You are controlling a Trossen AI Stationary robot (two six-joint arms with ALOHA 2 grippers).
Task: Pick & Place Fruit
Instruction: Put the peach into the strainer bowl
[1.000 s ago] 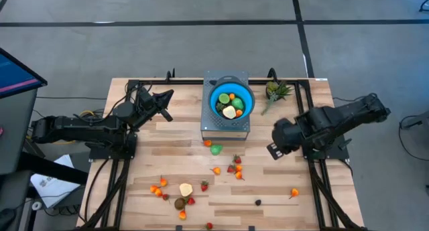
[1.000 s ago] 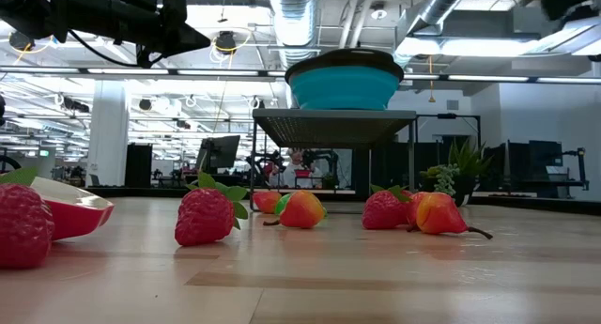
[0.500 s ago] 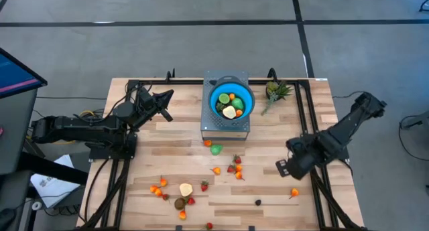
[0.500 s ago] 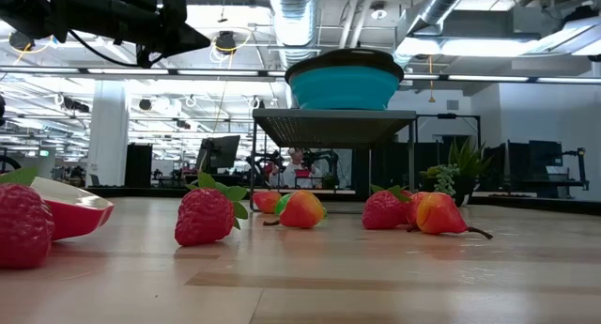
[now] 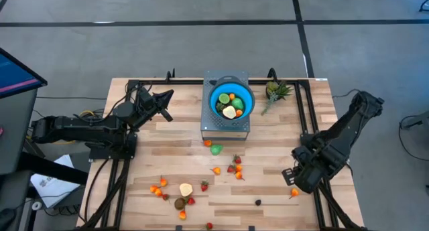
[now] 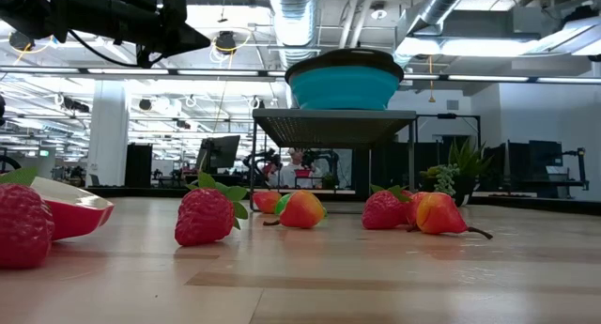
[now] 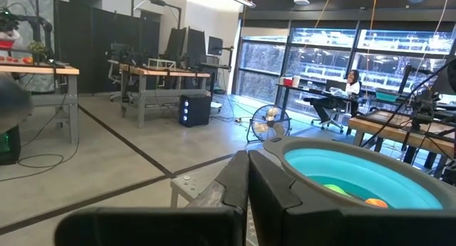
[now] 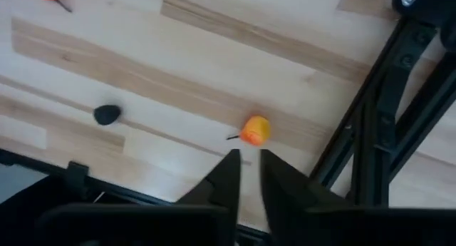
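Small toy fruits lie scattered on the wooden table: a green one [image 5: 216, 149], strawberries [image 5: 234, 165], and a group near the front left [image 5: 181, 191]. More sit in the blue bowl [image 5: 232, 100]. One orange fruit with a stem [image 5: 294, 192] [image 8: 255, 130] lies near the table's right front. My right gripper [image 5: 295, 183] [image 8: 249, 160] hangs over it, pointing down, with a narrow gap between its fingers and nothing in them. My left gripper [image 5: 166, 96] [image 7: 248, 171] is shut and empty, held level at the far left, aimed toward the bowl.
The bowl stands on a grey raised stand [image 5: 224, 127]. A spiky green-leaved piece [image 5: 275, 90] lies at the far right. Black frame rails [image 5: 314, 124] [image 8: 370, 132] run along both table sides, close to my right gripper. A small dark piece [image 5: 258, 202] [image 8: 107, 115] lies near the front edge.
My right gripper has swung toward the table's near edge and a little right, sinking and rolling about its own axis, and now hangs over the orange fruit. No fruit has moved.
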